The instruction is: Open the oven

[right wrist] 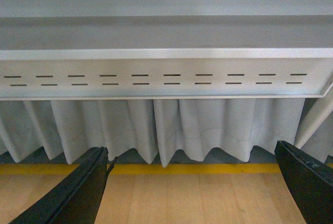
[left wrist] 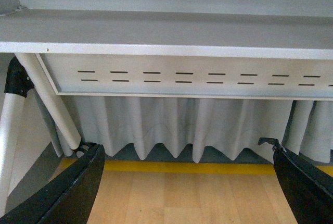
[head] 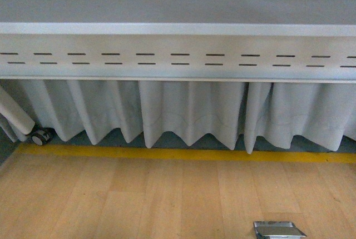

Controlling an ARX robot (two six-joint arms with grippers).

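Both tools are empty. In the left wrist view, the left tool (left wrist: 182,148) shows two black fingers (left wrist: 78,187) set wide apart with nothing between them. In the right wrist view, the right tool (right wrist: 191,148) is spread just as wide and clamped on nothing.

Below and ahead of them lies a pale wooden surface (head: 139,200). Whether it is a low table or a floor cannot be told. At its near right, in the front view, sits a small shiny metal object (head: 278,229), cut off by the frame and not identifiable.

Farther off, a yellow strip (head: 183,154) runs left to right along the far edge of the wood. Beyond it hangs a white pleated curtain (head: 189,111), with a small castor wheel (head: 40,137) at the far left beside a slanted white leg (head: 14,111). Above the curtain runs a grey metal beam (head: 178,55) with two rows of short slots.

The oven appears in none of the three views, so its place is unknown and the task looks not yet begun. The main risk is moving an arm before the oven is found. A blind reach forward could snag the curtain or strike the beam. A sweep to the right could knock the metal object. With no handle in sight, any closing of a tool would likely grip nothing.
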